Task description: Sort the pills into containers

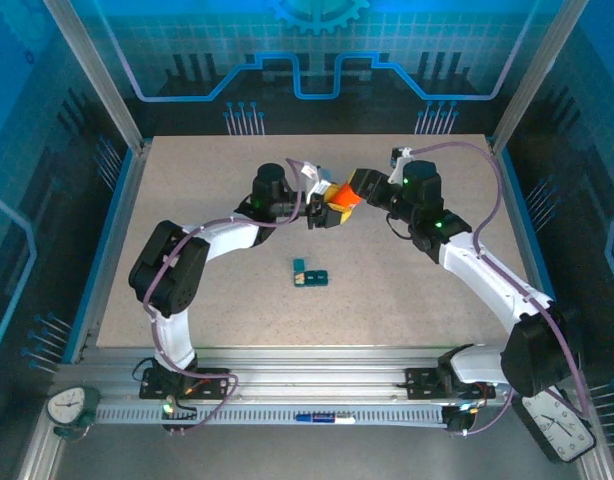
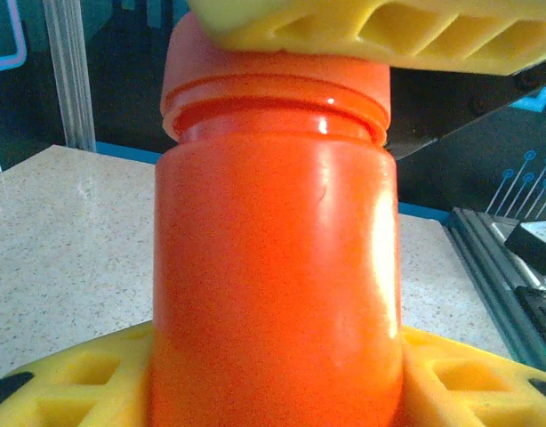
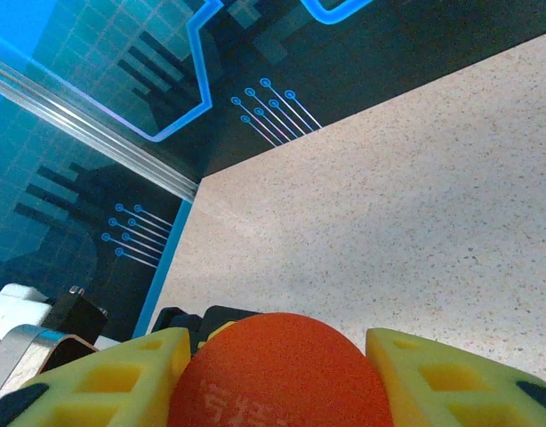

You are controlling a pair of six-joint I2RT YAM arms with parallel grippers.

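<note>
The dark-teal containers (image 1: 310, 272) lie on the speckled bench (image 1: 407, 310), near its middle and apart from both arms. Beyond them (toward the bench's far side) the two arms meet at an orange bottle (image 2: 277, 267). The left claw (image 1: 327, 210) clamps its body between yellow fingers (image 2: 469, 378), while the right claw (image 1: 357, 188) is closed around its cap (image 3: 277, 374).

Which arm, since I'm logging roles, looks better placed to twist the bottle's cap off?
Right. The right gripper has its fingers either side of the cap, while the left gripper grips the orange bottle by its body, steadying it.
</note>
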